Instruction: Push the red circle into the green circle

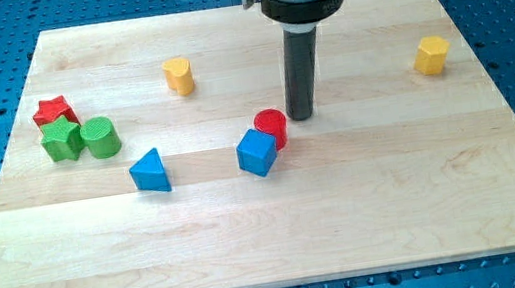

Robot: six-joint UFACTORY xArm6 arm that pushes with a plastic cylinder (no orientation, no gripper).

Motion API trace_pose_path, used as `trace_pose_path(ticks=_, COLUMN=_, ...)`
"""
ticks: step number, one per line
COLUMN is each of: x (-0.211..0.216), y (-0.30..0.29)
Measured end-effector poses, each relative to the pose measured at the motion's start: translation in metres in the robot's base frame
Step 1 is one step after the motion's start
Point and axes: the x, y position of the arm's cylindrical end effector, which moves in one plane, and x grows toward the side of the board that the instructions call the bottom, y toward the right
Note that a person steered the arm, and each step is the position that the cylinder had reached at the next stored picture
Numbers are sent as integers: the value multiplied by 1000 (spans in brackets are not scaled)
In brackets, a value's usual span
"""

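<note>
The red circle (272, 123) stands near the middle of the wooden board, touching the blue cube (257, 152) at its lower left. The green circle (99, 137) stands at the view's left, well apart from the red circle. My tip (301, 116) rests on the board just right of the red circle, close to or touching it.
A green star (61, 139) touches the green circle's left side, with a red star (54, 113) above it. A blue triangle (150, 170) lies between the two circles. A yellow heart (179, 75) sits upper left, a yellow hexagon (432, 55) at the right.
</note>
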Motion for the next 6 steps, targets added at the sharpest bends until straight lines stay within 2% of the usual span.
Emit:
trace_pose_path(ticks=1, x=11, y=74)
trace_pose_path(ticks=2, x=33, y=59)
trace_pose_path(ticks=3, x=30, y=-61)
trace_pose_path(ticks=4, x=31, y=-132)
trace_pose_path(ticks=5, x=26, y=-117)
trace_pose_path(ticks=6, x=-4, y=-169)
